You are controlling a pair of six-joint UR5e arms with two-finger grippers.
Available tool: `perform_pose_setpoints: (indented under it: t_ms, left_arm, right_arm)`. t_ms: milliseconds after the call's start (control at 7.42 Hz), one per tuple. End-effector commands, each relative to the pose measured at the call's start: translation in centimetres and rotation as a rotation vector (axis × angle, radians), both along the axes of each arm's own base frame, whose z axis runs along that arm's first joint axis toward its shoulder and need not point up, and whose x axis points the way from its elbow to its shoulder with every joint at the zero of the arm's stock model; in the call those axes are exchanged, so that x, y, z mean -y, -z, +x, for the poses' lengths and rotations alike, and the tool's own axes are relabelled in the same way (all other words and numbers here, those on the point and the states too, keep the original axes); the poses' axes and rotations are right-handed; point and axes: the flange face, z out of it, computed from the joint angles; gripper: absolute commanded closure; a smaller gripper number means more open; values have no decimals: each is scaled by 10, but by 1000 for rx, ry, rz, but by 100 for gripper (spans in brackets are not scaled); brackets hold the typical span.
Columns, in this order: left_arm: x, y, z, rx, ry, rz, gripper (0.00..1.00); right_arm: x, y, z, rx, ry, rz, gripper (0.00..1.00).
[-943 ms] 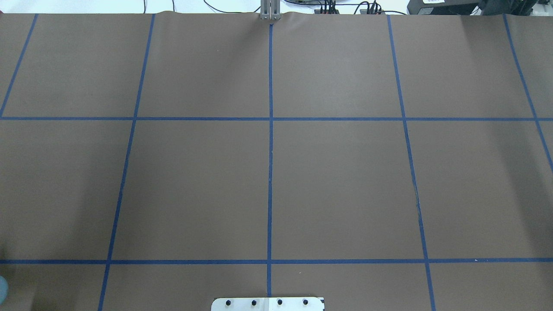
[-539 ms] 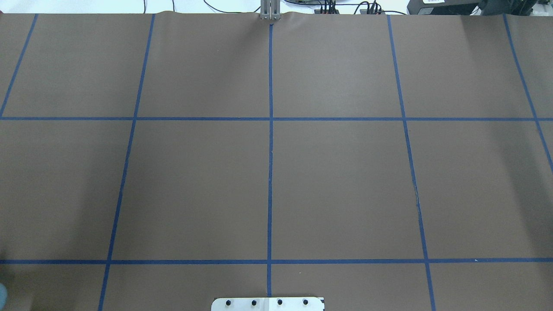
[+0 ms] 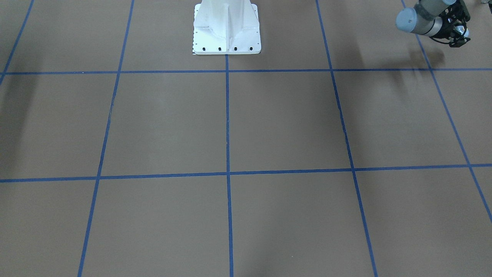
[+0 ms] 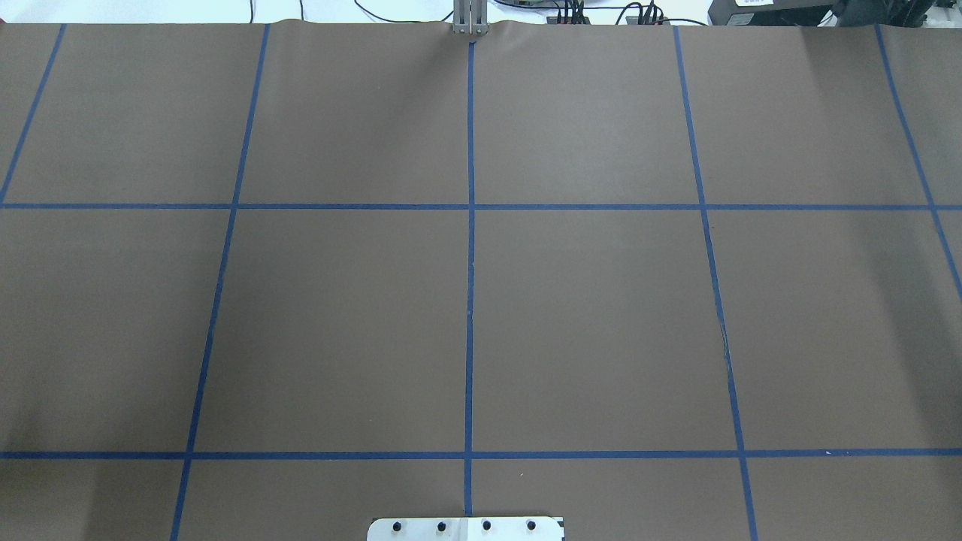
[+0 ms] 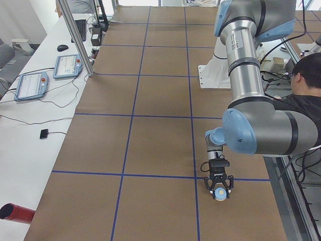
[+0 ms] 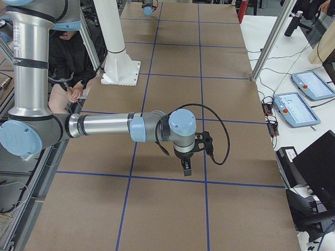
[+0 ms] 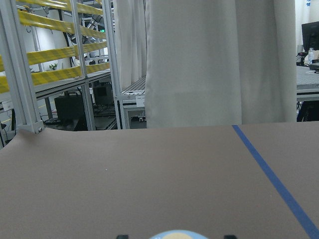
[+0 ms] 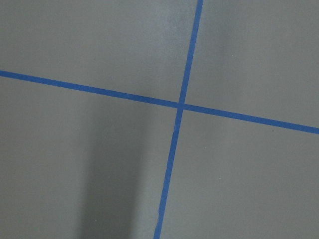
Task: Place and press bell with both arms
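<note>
The bell (image 5: 219,194), light blue with a cream button, sits between the fingers of my left gripper (image 5: 219,190), low over the brown table near its left end. The left wrist view shows the bell's top (image 7: 172,234) at the bottom edge between two black fingertips. The front-facing view shows the left gripper (image 3: 459,36) at the top right corner. My right gripper (image 6: 187,168) points down over a tape crossing near the table's right end. It shows only in the exterior right view, so I cannot tell whether it is open or closed. No arm appears in the overhead view.
The white pedestal base (image 3: 226,27) stands at the robot's edge of the table. Blue tape lines grid the brown cover. A red cylinder (image 5: 14,213) lies off the table's far corner. A seated operator (image 5: 303,95) is beside the left arm. Pendants (image 5: 67,65) lie on the white side bench.
A light blue shape at the overhead view's lower left edge has slid out of that view. Nothing else in it has changed.
</note>
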Motion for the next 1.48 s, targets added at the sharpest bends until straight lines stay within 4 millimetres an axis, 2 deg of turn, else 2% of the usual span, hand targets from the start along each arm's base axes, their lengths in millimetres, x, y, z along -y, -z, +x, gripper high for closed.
perform_pose_setpoints:
  t_ms: [0,135,269,404,539,808,943,1078,1347]
  left_arm:
    - [14,65,-20,-104,-129,-96,100]
    - [37,77,-31,-134,-154,-144,100]
    - [71,98,-25,-216,-263,-156,100]
    - [146,128,-28,-239,-320,-11,100]
    - [238,175,-19,-271,-421,62,100]
    - [319,216,18,-282,-536,81,100]
    - [367,271,38,-294,-614,162,100]
    - [387,313,53,-312,-693,217,100]
    - [409,389,76,-363,-762,372,100]
  right_arm:
    - [0,0,0,0,0,-1,0]
    - [0,1,0,0,-3,-1,0]
    - [1,1,0,0,-1,-1,0]
    - [1,1,0,0,-1,-1,0]
    - [1,0,0,0,-1,-2,0]
    - [0,0,0,2,-1,-5,0]
    - [0,-2,0,2,-1,-8,0]
    - [-1,-2,0,2,-3,-10,0]
    - [-3,-5,0,3,-3,-20,0]
